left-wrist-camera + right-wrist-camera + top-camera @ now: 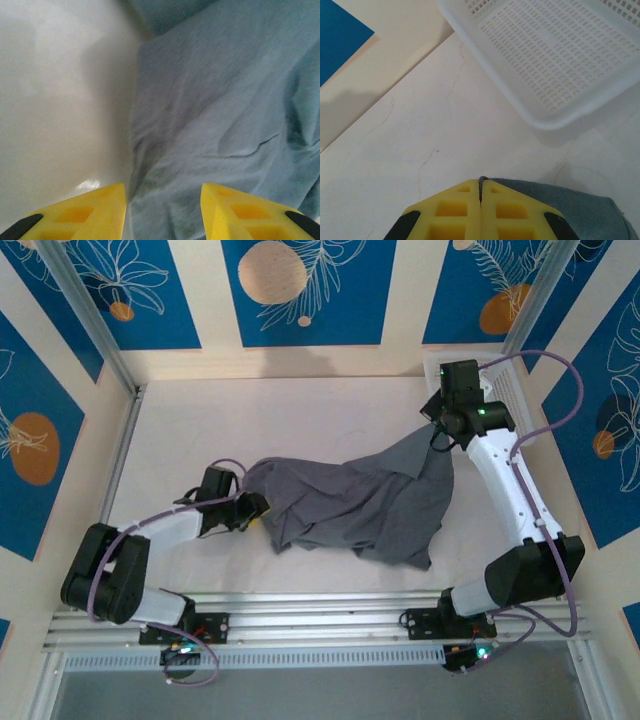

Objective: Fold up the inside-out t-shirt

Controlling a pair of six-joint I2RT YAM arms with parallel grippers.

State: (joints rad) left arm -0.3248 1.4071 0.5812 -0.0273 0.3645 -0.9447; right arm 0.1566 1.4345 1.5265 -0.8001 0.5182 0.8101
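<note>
Shirt [350, 505]: lies crumpled across the middle of the desk [200, 430], spread from left of centre to the right side. Its far right corner is drawn up off the surface into a peak.

Right fingers [481, 200]: clenched, pads pressed flat together, grasping that raised corner. Grey cloth comes out just beside them in the wrist view. Judgement: the corner is held high to pull the heap open so the shape of the shirt can be found before any fold.

Left fingers [258, 510]: released, low at the left edge of the shirt. The wrist view has the two pads apart, with the cloth's edge running between them and bare desk to one side. Judgement: lined up to take this edge, so both ends can be tensioned together.

Basket [540, 120]: white, slotted, at the far right corner of the desk, just beyond the right fingers. The part seen holds nothing; the shirt is wholly outside it.
</note>
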